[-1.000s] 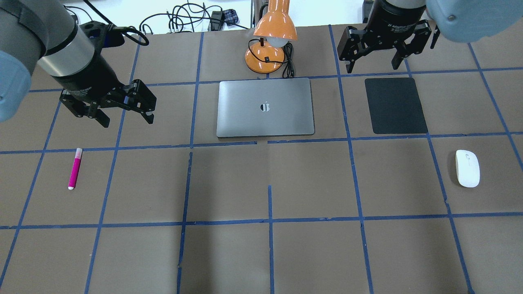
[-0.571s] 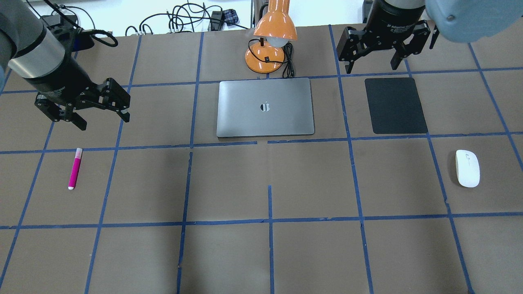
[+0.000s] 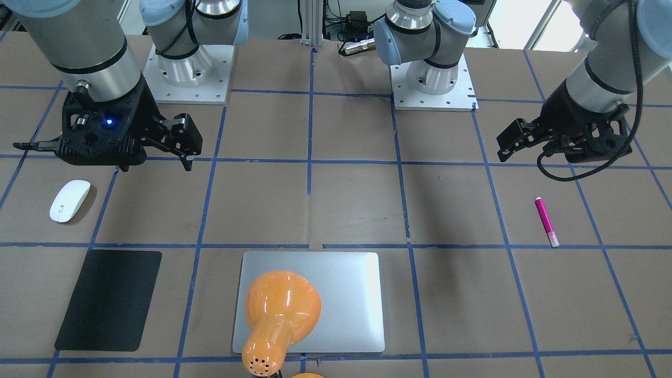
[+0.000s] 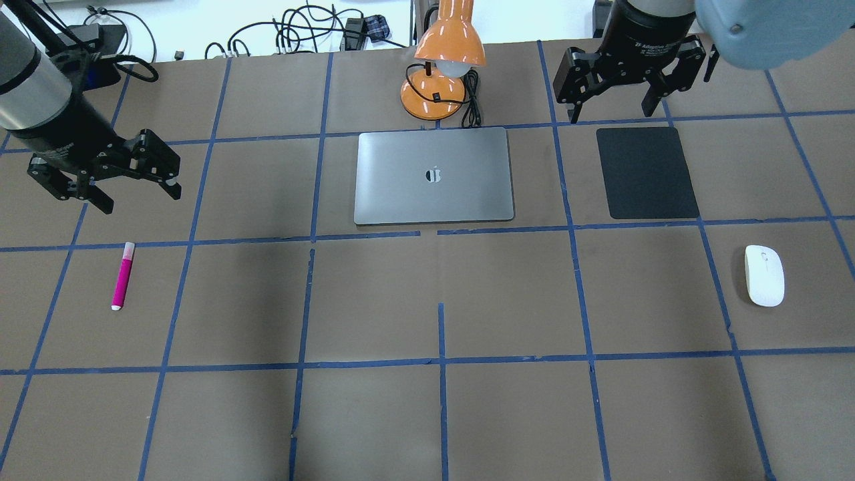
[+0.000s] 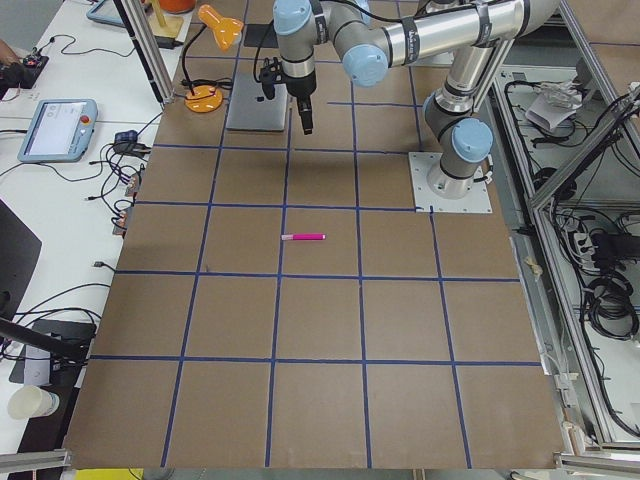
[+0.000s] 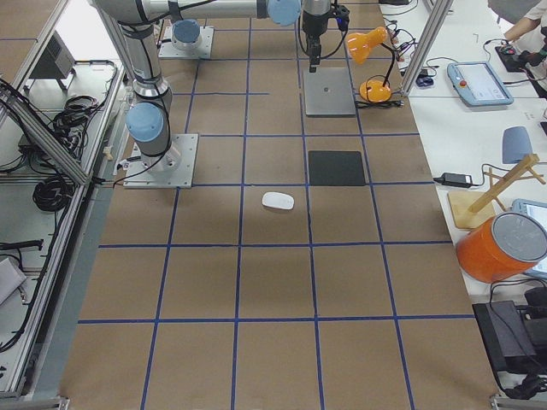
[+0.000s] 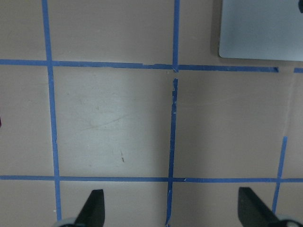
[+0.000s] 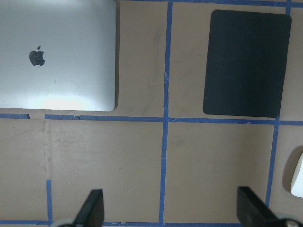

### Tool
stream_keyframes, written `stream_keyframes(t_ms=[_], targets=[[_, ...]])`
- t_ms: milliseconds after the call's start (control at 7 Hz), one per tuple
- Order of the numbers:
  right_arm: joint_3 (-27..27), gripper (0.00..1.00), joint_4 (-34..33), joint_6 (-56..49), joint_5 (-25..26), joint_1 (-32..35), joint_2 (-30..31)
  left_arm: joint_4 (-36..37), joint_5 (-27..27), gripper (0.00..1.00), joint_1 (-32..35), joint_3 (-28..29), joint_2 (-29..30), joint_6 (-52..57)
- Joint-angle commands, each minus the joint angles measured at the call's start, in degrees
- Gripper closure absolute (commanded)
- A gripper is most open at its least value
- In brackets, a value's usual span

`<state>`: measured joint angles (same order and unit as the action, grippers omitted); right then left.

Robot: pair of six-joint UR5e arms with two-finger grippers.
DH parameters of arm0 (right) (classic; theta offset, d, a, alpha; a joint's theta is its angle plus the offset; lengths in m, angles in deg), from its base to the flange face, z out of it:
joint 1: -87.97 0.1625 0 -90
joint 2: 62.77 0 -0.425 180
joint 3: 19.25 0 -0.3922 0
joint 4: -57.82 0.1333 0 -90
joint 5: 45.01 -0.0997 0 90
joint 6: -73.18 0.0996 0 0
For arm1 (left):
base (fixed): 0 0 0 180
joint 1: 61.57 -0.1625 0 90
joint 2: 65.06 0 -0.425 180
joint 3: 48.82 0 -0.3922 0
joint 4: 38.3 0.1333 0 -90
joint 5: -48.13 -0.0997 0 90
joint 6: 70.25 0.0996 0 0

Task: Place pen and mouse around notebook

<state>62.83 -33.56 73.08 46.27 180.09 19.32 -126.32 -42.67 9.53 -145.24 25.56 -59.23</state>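
The magenta pen (image 4: 123,276) lies flat on the table's left side, also seen in the front view (image 3: 546,221). My left gripper (image 4: 140,199) hangs open and empty above the table, just beyond the pen; its wrist view shows bare table and a corner of the notebook (image 7: 262,28). Over on the right side rests the white mouse (image 4: 764,275). The silver notebook (image 4: 434,175) lies closed at the middle back. My right gripper (image 4: 611,113) hovers open and empty on the right, not far from the mouse, whose edge shows in its wrist view (image 8: 297,176).
A black mat (image 4: 646,172) lies right of the notebook, farther back than the right gripper. An orange desk lamp (image 4: 441,67) with its cable stands just behind the notebook. Blue tape lines grid the brown table. Cables lie past the far edge.
My left gripper has swung left, away from the notebook, and now hangs beyond the pen. The right gripper, pen, mouse and notebook have stayed put.
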Motion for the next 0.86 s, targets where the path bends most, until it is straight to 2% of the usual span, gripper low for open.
stream_keyframes(t_ms=[0, 286, 429, 571, 714], targets=[[0.0, 0.00, 0.0, -0.1, 0.1, -2.4, 0.0, 1.8, -1.1, 0.00, -4.7, 0.0, 1.8, 7.6], [0.3, 0.00, 0.1, -1.4, 0.7, -8.7, -0.5, 6.1, -1.2, 0.00, -8.8, -0.7, 5.2, 13.5], [2.9, 0.00, -0.3, -7.7, 2.6, -14.3, -0.6, 8.8, -1.1, 0.00, -12.1, -1.7, 6.6, 17.2], [7.0, 0.00, -1.5, -8.8, 5.5, -18.2, -1.0, 12.9, -1.1, 0.00, -15.0, -3.5, 8.2, 21.2], [10.7, 0.00, -6.3, -11.8, 8.3, -21.1, -2.9, 18.6, -1.1, 0.00, -16.5, -6.8, 10.1, 21.7]])
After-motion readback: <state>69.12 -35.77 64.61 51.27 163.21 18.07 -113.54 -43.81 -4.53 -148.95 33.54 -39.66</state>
